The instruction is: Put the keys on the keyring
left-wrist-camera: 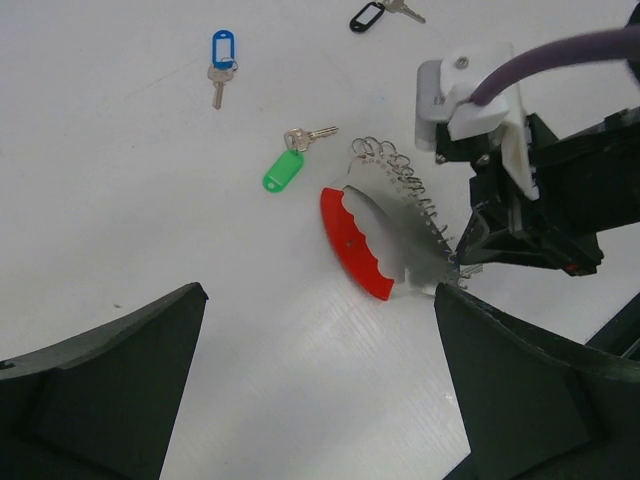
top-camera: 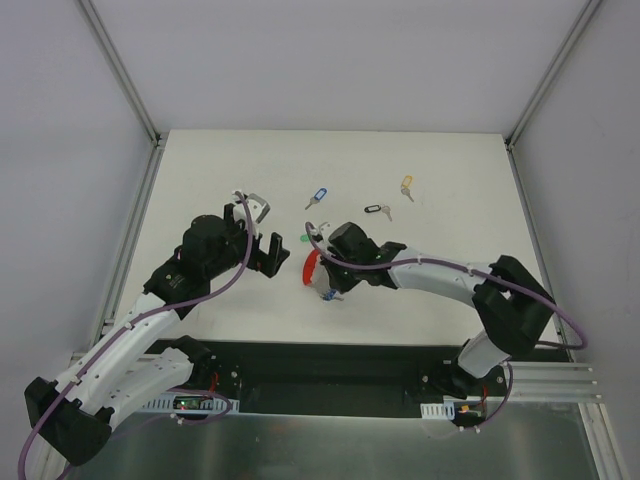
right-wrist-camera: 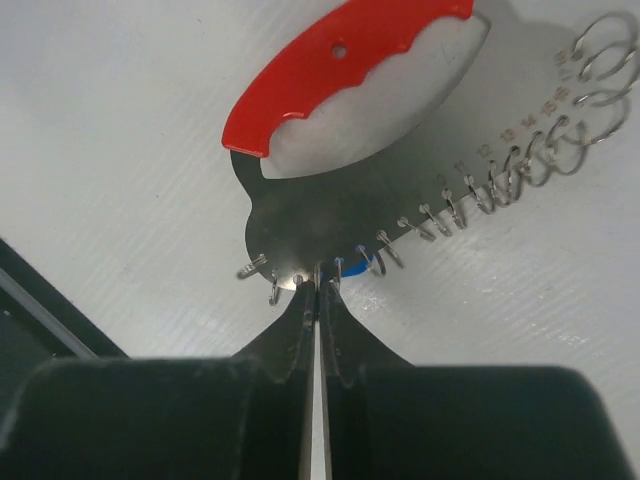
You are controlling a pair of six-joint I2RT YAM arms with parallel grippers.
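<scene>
The keyring [right-wrist-camera: 340, 65] is a red grip on a grey metal plate edged with wire loops; it also shows in the top view [top-camera: 310, 268] and the left wrist view [left-wrist-camera: 356, 243]. My right gripper [right-wrist-camera: 318, 285] is shut on the plate's loop edge. A blue tag [right-wrist-camera: 352, 266] peeks out behind the plate by the fingertips. My left gripper [left-wrist-camera: 320, 370] is open and empty, just left of the keyring. The green key [left-wrist-camera: 283, 169], a blue key [left-wrist-camera: 221, 50] and the black key [left-wrist-camera: 366, 15] lie loose beyond it. The yellow key [top-camera: 407, 185] lies farther back.
The white table [top-camera: 450, 160] has walls at the back and both sides. A black strip [top-camera: 330, 365] runs along its near edge by the arm bases. The right arm [top-camera: 440, 275] stretches across the near right part of the table.
</scene>
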